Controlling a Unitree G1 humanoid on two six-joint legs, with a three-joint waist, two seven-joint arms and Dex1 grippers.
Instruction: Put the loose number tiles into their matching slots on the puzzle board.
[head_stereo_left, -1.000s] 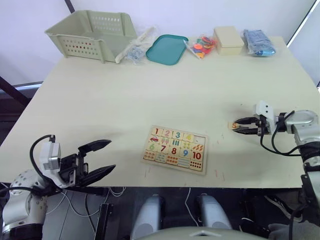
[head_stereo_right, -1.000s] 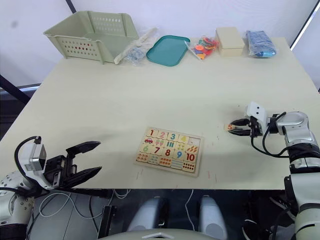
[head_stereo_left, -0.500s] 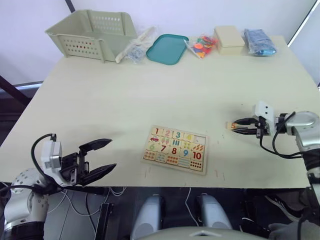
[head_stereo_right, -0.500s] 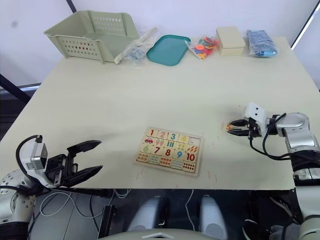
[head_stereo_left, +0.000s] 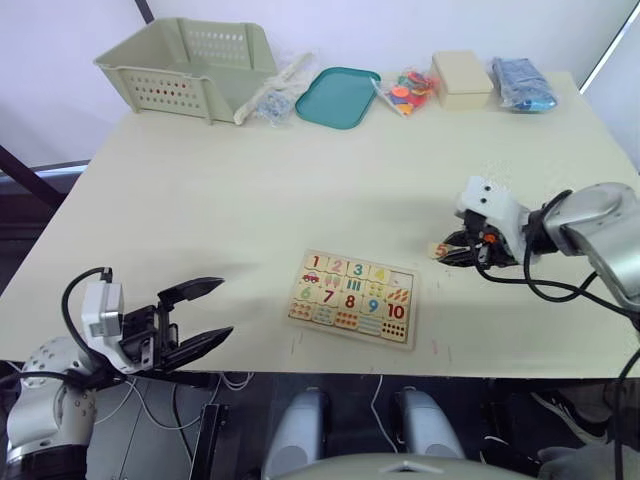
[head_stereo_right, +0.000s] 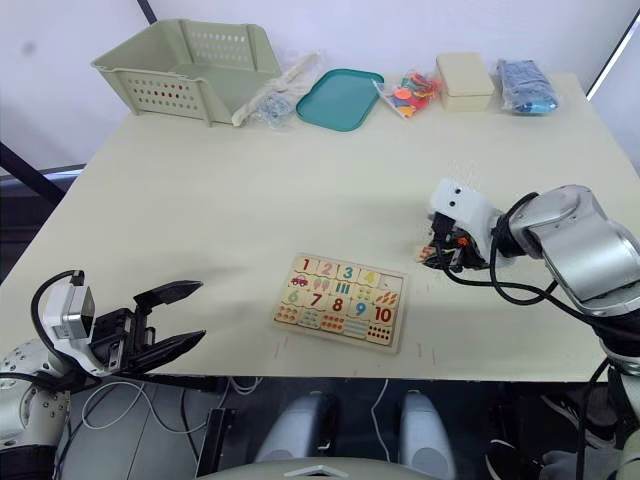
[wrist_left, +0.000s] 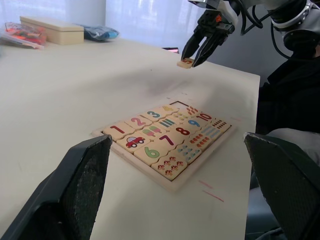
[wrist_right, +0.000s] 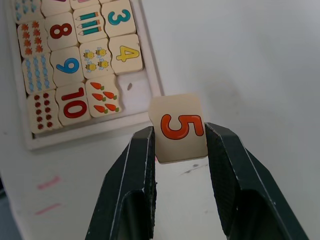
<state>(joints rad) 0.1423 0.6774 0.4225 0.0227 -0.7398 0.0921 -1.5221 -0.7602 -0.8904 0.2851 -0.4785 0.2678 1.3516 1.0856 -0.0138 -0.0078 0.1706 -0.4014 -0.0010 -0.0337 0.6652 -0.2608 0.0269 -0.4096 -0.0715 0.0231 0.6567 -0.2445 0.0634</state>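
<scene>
The number 5 tile (wrist_right: 178, 127), pale wood with an orange digit, sits pinched between the two black fingers of the right gripper (wrist_right: 178, 145), which hold it by its two side edges, held well above the cream table (head_stereo_left: 300, 180) in the left wrist view. Seen from the head camera, tile and gripper are at about 2 o'clock from the puzzle board (head_stereo_left: 353, 297), near its far right corner but apart from it. On the board, tiles 1, 2, 3 and 4 fill the top row, and the one empty slot (wrist_right: 137, 95) lies at that row's end, beside the 4 and just above the carrot picture; the held tile is close to that slot, outside the board's rim. The left gripper (head_stereo_left: 200, 318) hangs off the table's near edge at about 8 o'clock from the board, its fingers spread wide with nothing between them. Along the far edge stand a pale green basket (head_stereo_left: 190, 65), a teal tray (head_stereo_left: 340, 97), a bag of colourful pieces (head_stereo_left: 405, 90) and a cream box (head_stereo_left: 462, 79).
</scene>
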